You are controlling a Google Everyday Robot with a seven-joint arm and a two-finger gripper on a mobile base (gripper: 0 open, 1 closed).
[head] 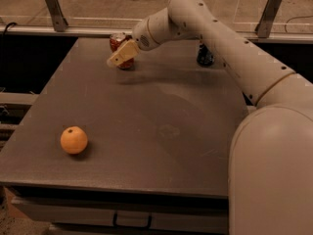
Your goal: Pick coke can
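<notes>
We are holding the claw [119,57] just before the coke can [116,40] at the far side of the bench [156,131]; whether it is clenching, we cannot tell. The can seems light and easily dented, so we are aiming for its middle.

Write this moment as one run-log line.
gripper: at coke can, far side | pick: not yet done | orange: near left | blue can: far right
</notes>
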